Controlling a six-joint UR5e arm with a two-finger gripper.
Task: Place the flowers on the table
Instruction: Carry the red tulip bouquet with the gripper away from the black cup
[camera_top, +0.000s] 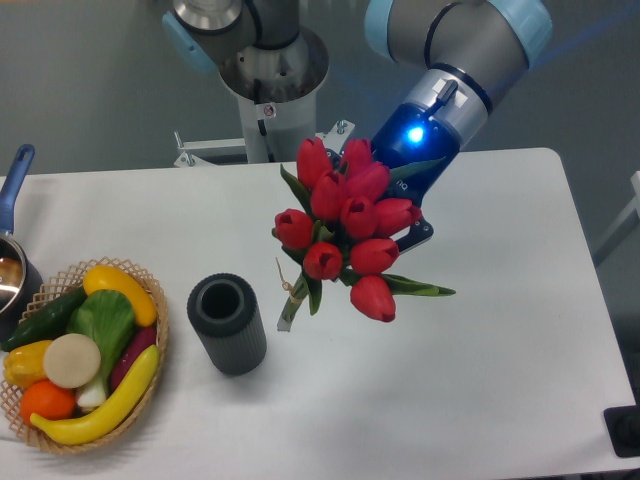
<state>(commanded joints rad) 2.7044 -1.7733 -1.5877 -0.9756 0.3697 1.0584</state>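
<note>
From my remote station I see the flowers (345, 225), glossy red tulips on string-tied green stems, hanging above the smooth white table (480, 350), right of a ribbed dark grey vase (228, 325). The blooms hide my gripper (412, 228); its opening I cannot tell. A woven basket (150, 370) sits at left.

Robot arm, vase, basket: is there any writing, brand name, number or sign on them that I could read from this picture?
Hardly any text can be read anywhere.
Robot arm base: a small white sticker with a red mark, too small and blurred to read.
Gripper: a glowing blue light near the wrist, small white lettering visible beside the flowers.
Vase, basket, flowers, table: no labels or marks visible.
</note>
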